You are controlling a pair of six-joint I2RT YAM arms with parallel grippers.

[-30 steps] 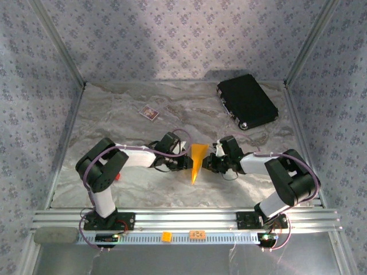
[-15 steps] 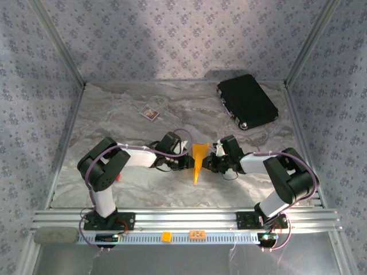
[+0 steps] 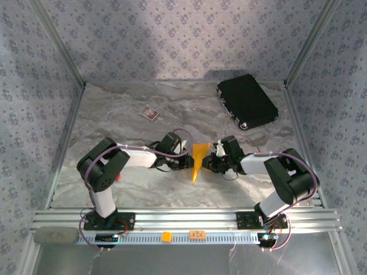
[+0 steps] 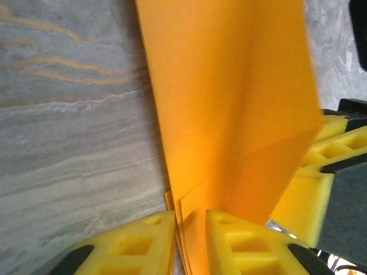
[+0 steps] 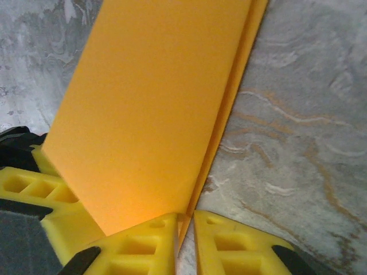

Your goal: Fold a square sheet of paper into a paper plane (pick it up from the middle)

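Left claw and right claw, one at either side of the orange paper plane, each part open around its folded layers; marbled desk beneath the plane.

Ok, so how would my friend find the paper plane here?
Find the grey marble table, then its middle, where the left gripper and right gripper meet. Between them is the paper plane, a bright orange pointed wedge, unlike the black case.

paper plane cut by both wrist views' top edge, small card too tiny to read
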